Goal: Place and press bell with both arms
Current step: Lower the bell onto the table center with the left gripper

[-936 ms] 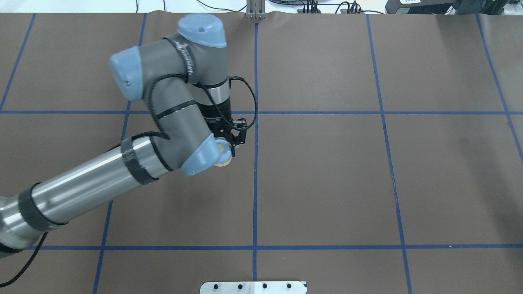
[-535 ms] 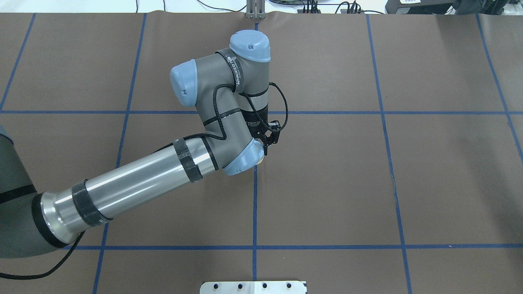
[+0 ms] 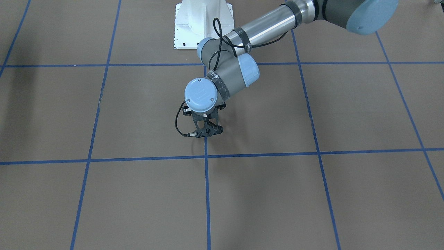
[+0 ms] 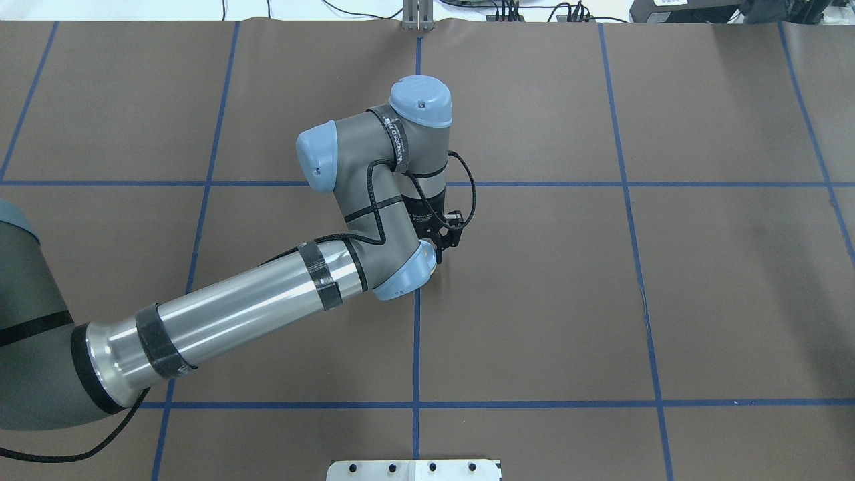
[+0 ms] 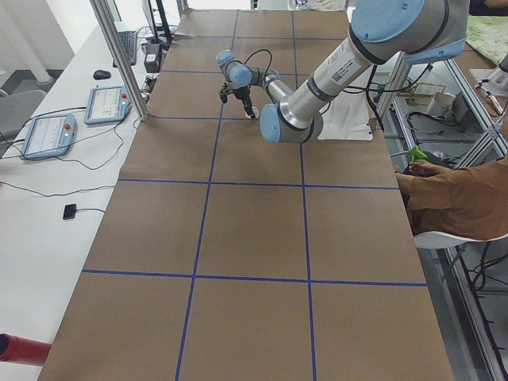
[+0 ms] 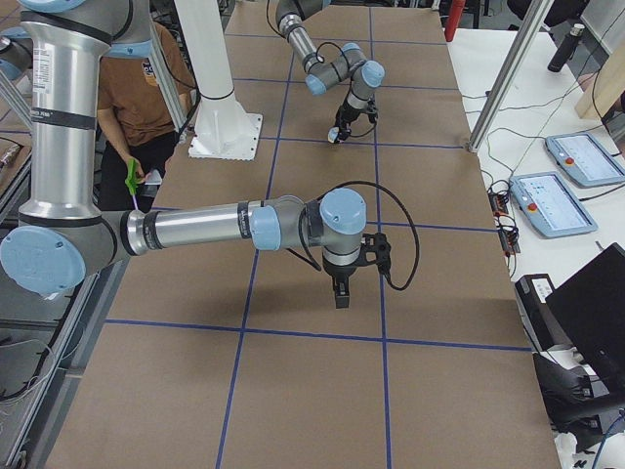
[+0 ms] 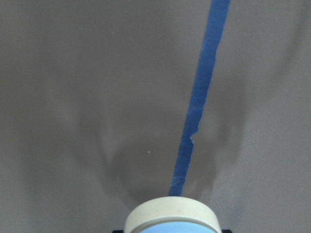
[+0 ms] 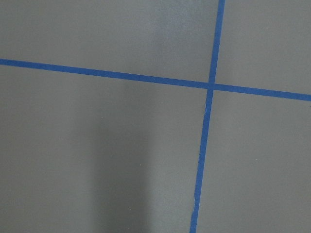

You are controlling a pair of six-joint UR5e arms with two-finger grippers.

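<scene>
My left claw (image 3: 207, 133) is clamped on the bell (image 7: 170, 216), above the surface (image 4: 534, 300) at a blue tape line (image 7: 199, 97). The bell's cream base rim faces down, axis upright. My right claw (image 6: 339, 295) hangs well apart; I cannot tell whether its 2 fingers are together.

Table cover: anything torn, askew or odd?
Only minor wear. The blue tape has a small jagged nick just ahead of the bell in the left wrist view. The table cover has a short pale scuff on its right half.
</scene>
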